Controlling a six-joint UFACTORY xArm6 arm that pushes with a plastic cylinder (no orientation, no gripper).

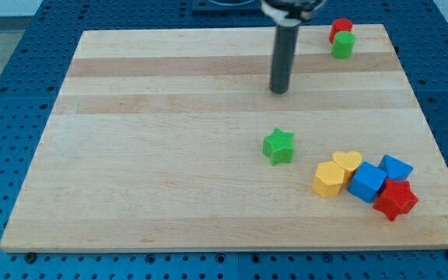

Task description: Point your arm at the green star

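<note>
Our straight dark rod comes down from the view's top, its mount cut off by the frame edge, and my tip rests over the pale wooden board, touching no block; with no jaws on this rod, nothing is held. Directly toward the view's bottom from my tip, well apart from it, the green star-shaped block lies alone near the board's middle. At the view's top right a small green block sits touching a red block behind it; we cannot make out either shape for sure. Toward the view's bottom right a cluster sits packed together: a yellow hexagonal block, a yellow heart-shaped block, a blue cube-like block, a second blue block partly hidden behind its neighbours, and a red star-like block. The blue perforated table surrounds the board. We can read no writing or labels anywhere
</note>
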